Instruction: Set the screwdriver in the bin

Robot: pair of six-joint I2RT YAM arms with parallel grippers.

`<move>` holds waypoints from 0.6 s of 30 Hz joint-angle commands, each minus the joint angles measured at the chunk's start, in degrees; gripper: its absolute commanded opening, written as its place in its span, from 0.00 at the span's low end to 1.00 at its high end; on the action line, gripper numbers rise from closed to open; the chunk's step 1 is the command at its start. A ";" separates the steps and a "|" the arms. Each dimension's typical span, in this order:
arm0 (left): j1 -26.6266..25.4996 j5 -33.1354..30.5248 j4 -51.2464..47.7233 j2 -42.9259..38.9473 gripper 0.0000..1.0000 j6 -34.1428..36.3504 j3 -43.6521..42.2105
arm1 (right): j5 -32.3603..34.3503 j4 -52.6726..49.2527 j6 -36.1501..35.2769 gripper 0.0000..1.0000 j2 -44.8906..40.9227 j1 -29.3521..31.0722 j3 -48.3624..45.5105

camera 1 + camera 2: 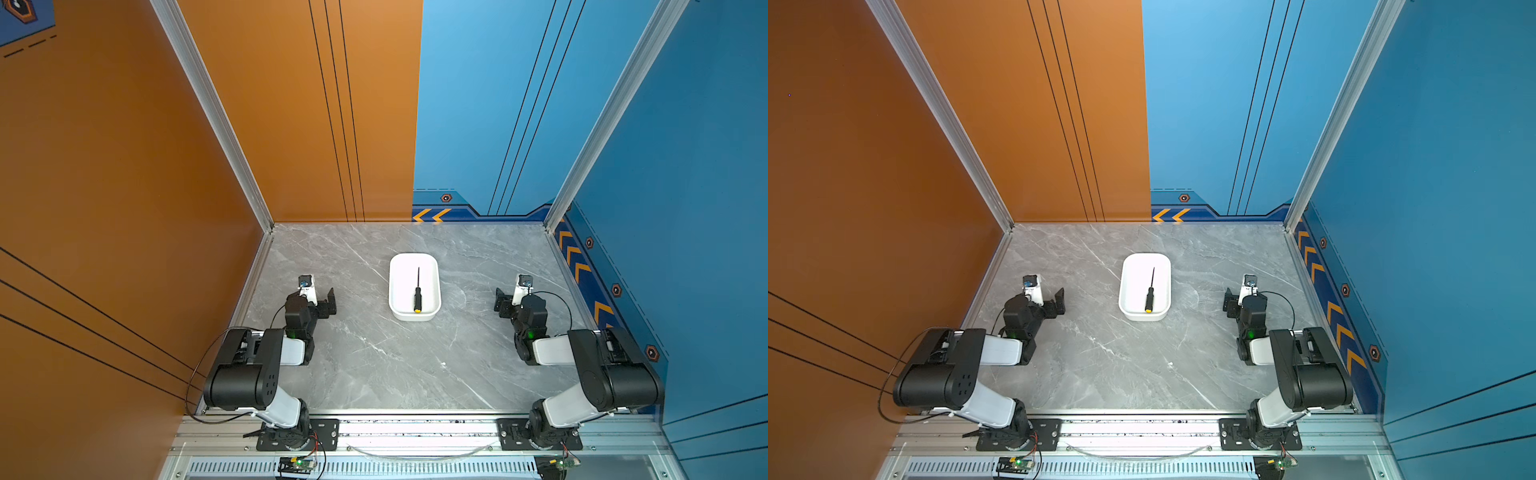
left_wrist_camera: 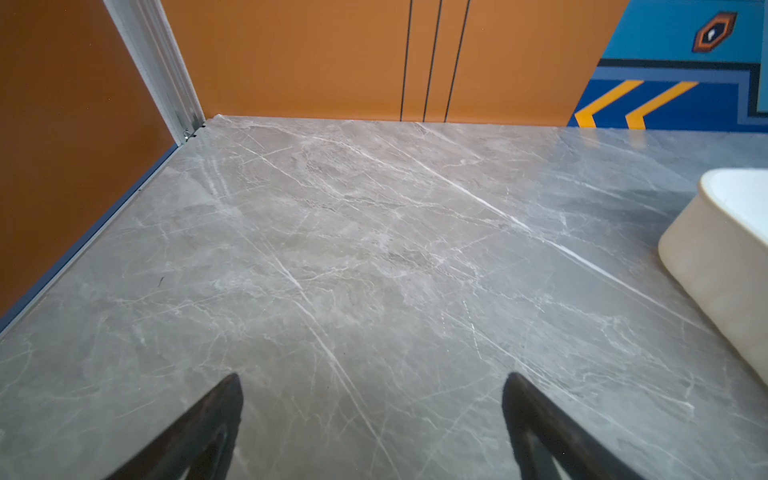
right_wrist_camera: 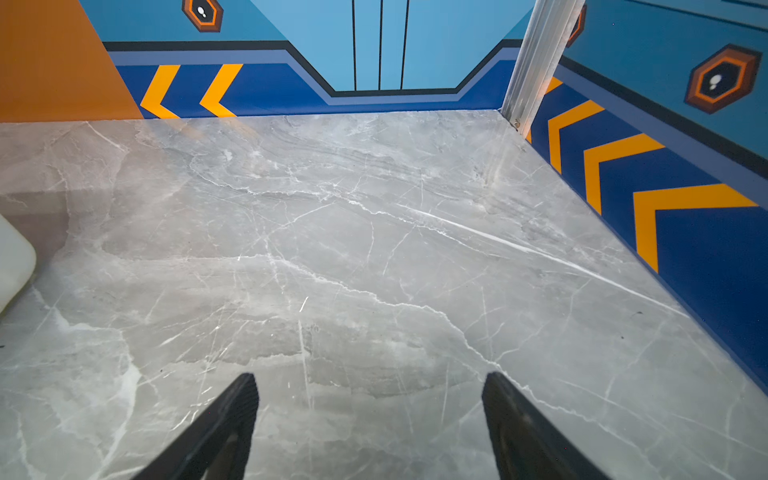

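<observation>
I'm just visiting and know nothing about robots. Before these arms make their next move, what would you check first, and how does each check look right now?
1. The screwdriver lies fully inside the bin, yellow end toward the arms' bases: ok.
2. The bin sits flat and upright on the table: ok.
3. The left gripper is open, with nothing between its fingers: ok.
4. The right gripper is open, with nothing between its fingers: ok.
5. Both grippers are apart from the bin, one on each side of it: ok.
6. Nothing else lies on the table in the arms' way: ok.
</observation>
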 commanded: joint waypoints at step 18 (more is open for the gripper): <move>-0.78 -8.64 -4.27 0.56 0.98 1.38 3.88 | -4.46 -3.08 1.27 1.00 0.37 -2.75 3.36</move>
